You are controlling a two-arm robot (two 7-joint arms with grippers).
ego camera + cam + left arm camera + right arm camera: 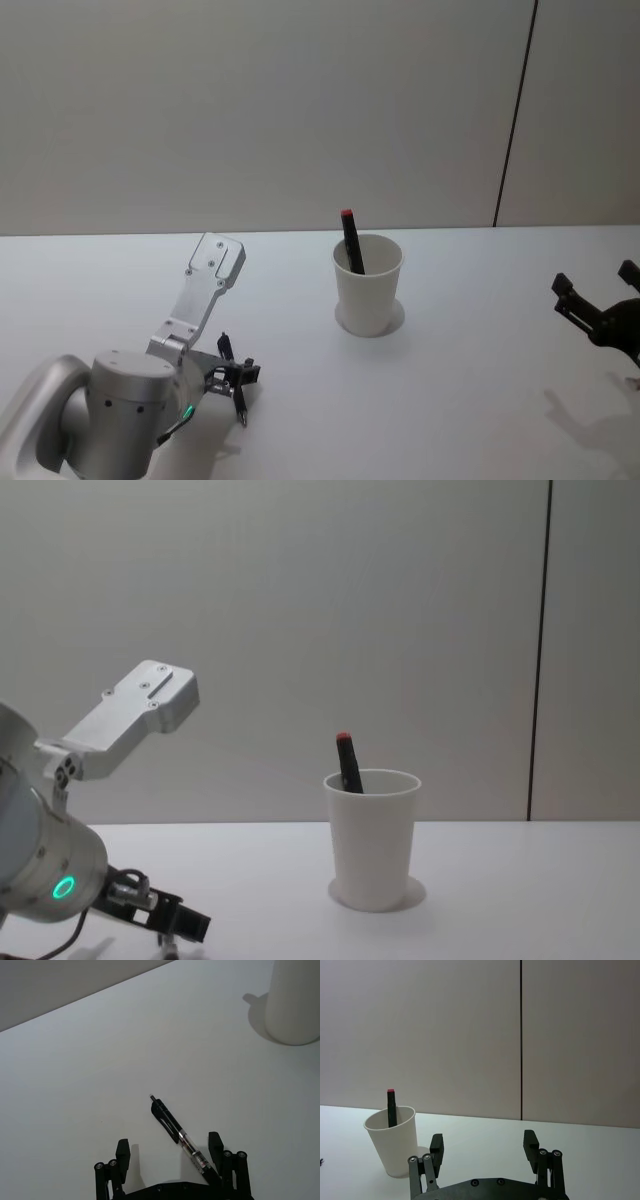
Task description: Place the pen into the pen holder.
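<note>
Up close, the left wrist view gives the clearest look at the pen [172, 1127]. It lies flat on the white counter [100, 1085] between the spread fingers of the left claw [169, 1140], which grips nothing. The pen runs at a slant, its dark end pointing away from the claw and its clear barrel drawn close beside one finger [215, 1142]. Whether the two touch cannot be made out.

The head view sets the wider scene, with the left arm low at the robot's near left. The pen is under that arm's claw, well apart from the cup [368, 290] and nearer the robot. The cup stands upright at mid-counter and holds a black marker [350, 240], which leans on the rim at the robot's left.

From the side, the chest view shows the marker's red tip rising above the rim.

The right claw [483, 1140] sits at the robot's far right, well clear of the cup. The right wrist view shows its fingers apart and empty.
</note>
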